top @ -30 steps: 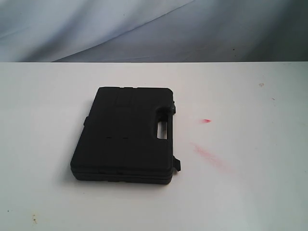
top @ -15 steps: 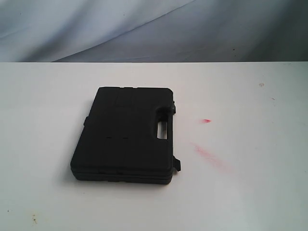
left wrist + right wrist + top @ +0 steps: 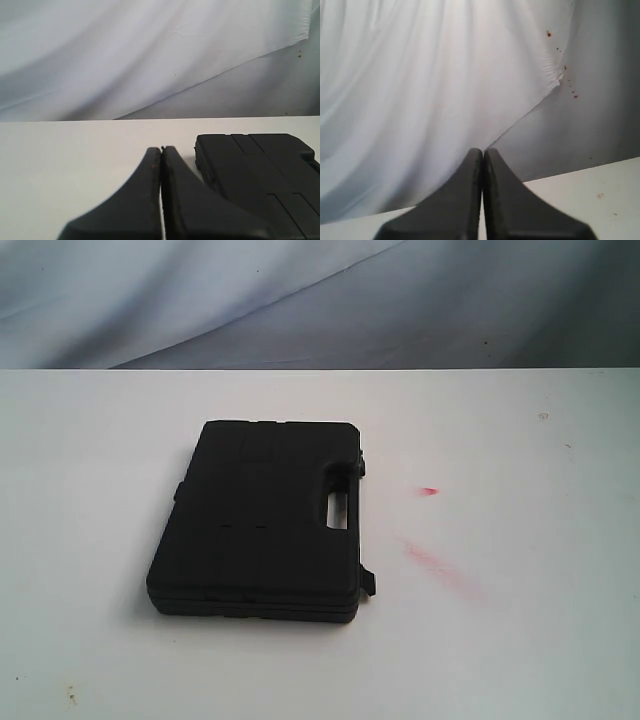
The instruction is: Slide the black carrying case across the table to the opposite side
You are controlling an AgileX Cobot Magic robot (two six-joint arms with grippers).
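Note:
The black carrying case lies flat on the white table, a little left of centre, with its handle slot facing right. No arm shows in the exterior view. In the left wrist view my left gripper is shut with nothing in it, and the case lies just beside it, apart from the fingers. My right gripper is shut and empty too; only the table edge and the backdrop show behind it, no case.
Red smudges and a small red spot mark the tabletop right of the case. A draped white and grey cloth hangs behind the table's far edge. Small dark specks sit near the front left.

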